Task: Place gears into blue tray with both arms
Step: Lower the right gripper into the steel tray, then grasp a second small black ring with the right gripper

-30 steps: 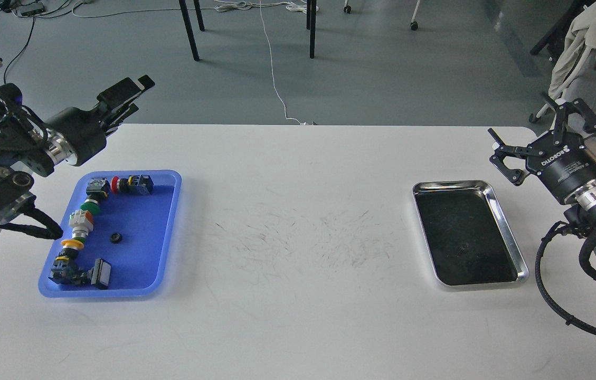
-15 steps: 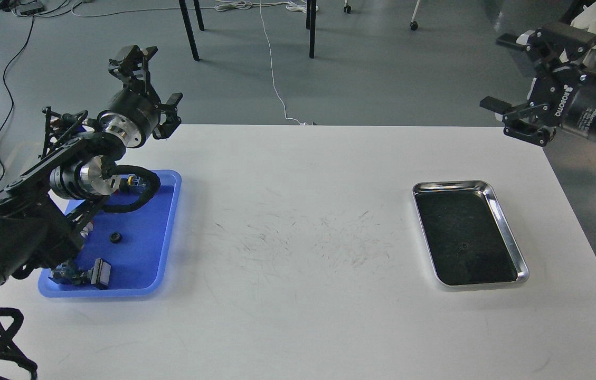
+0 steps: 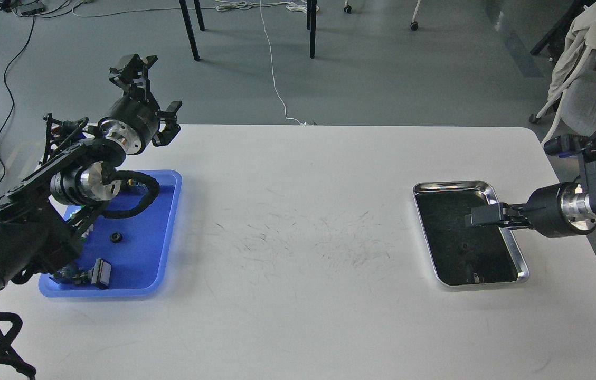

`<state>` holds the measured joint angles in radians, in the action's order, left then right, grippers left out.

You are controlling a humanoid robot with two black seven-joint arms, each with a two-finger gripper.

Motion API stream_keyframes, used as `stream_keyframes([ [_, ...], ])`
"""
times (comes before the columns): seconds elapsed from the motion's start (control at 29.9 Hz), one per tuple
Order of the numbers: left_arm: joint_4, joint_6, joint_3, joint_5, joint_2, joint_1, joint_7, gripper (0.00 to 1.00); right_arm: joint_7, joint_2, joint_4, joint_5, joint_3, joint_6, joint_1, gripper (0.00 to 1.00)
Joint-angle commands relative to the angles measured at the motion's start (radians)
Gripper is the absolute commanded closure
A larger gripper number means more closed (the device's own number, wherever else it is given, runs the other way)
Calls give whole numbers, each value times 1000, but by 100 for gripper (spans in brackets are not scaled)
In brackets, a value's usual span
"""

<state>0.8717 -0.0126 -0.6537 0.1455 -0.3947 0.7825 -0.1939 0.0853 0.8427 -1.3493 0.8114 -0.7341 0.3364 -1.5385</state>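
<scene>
One small black gear [image 3: 115,237] lies in the blue tray [image 3: 167,232] at the left. Inside the steel tray [image 3: 494,194] at the right a faint dark spot looks like a second gear [image 3: 464,246]. My left gripper [image 3: 156,85] is raised behind the blue tray's far end, open and empty, while its arm crosses over the tray's left half. Coming in from the right, my right gripper [image 3: 480,217] reaches over the steel tray's right side, above and right of that gear. It is seen edge-on, so its fingers cannot be told apart.
Push-button switches [image 3: 94,273] sit in the blue tray, mostly hidden by my left arm. Chair and table legs [image 3: 188,26] stand on the floor beyond the table. A chair with cloth [image 3: 588,68] is at the far right.
My right arm has swung down from high at the far right to over the steel tray. The left arm has barely shifted.
</scene>
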Motion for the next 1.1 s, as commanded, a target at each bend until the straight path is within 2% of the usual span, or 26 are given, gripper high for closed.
stream_keyframes([
  [0.0,1,-1,2,2,0,0,-1,2,-1,-46,36,0,-2,-7,32,3],
  [0.43,1,-1,2,3,-1,0,-1,2,2,-180,159,-1,-21,-57,133,7],
  [0.7,1,-1,2,5,0,1,-2,3,5,-203,185,0,-22,-60,167,13],
  [0.94,1,-1,3,6,0,1,-5,3,7,-218,187,3,-24,-63,178,27],
  [1.07,1,-3,3,6,-1,1,-5,3,5,-240,190,3,-47,-79,178,31],
])
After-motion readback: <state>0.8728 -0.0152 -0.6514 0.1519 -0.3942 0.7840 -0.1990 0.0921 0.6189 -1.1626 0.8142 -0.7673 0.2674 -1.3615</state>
